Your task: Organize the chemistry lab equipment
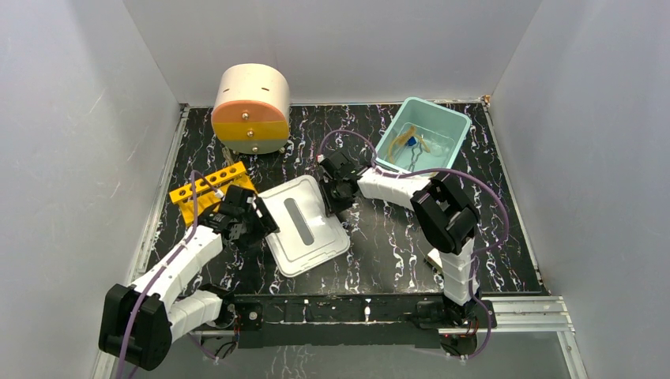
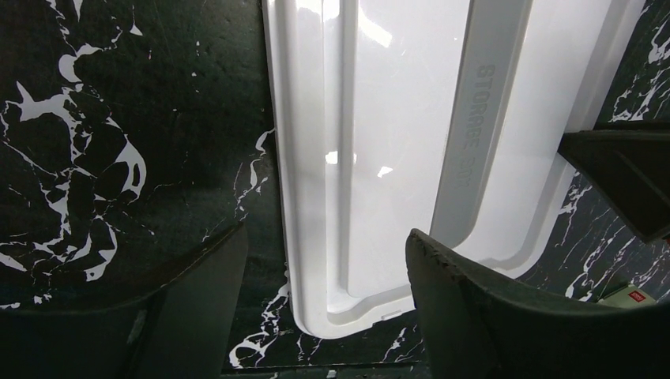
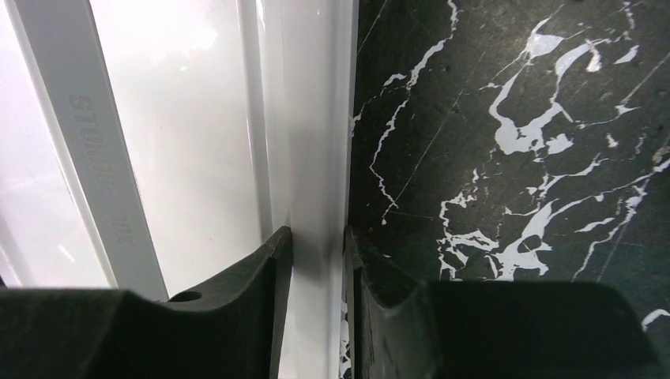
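Small loose items (image 1: 412, 144): heaped in teal bin (image 1: 461, 134), far right. Orange-yellow holed rack (image 1: 207, 189): far left, long axis slanting near-left to far-right, holes up. Between them, lying flat: white lid (image 1: 304, 225). Left gripper (image 2: 324, 316): spread wide, straddling its corner. Right gripper (image 3: 316, 241): clenched on its opposite rim. Behind: round drawer box (image 1: 251, 109).

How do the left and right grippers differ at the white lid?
The left gripper has its jaws wide, straddling the lid's edge without clamping. The right gripper has its jaws narrow, pinched on the lid's rim. The left gripper sits at the lid's left side by the yellow rack, and the right gripper partway along its right side. Both point down at the lid.
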Controlling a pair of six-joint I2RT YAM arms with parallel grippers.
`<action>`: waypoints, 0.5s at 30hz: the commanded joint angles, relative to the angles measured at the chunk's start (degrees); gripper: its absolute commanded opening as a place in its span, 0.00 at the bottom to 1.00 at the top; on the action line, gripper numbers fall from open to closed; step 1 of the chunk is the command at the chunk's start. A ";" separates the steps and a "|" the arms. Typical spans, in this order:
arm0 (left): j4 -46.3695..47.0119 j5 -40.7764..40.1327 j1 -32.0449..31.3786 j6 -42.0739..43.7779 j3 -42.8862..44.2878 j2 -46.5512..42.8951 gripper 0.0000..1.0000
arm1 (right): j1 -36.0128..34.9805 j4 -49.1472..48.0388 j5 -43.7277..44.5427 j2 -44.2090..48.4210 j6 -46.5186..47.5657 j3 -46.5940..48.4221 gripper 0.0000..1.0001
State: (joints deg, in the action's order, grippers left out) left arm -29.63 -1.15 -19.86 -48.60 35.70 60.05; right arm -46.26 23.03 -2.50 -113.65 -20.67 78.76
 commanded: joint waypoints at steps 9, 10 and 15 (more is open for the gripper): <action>2.04 -0.51 -0.10 1.88 -2.51 -0.12 0.78 | -2.07 6.20 7.67 -4.09 1.36 5.72 0.08; 2.24 -0.33 -0.11 1.93 -2.68 -0.30 0.78 | -2.03 6.16 6.98 -3.42 1.55 5.95 0.05; 2.45 1.14 -0.06 1.70 -2.54 -0.62 0.83 | -0.69 6.39 -0.16 -0.95 2.56 6.30 0.00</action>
State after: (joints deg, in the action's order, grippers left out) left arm -27.20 -0.95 -19.84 -47.35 33.01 60.31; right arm -48.03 27.90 2.83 -115.83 -18.76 83.99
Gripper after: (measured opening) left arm 0.818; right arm 0.074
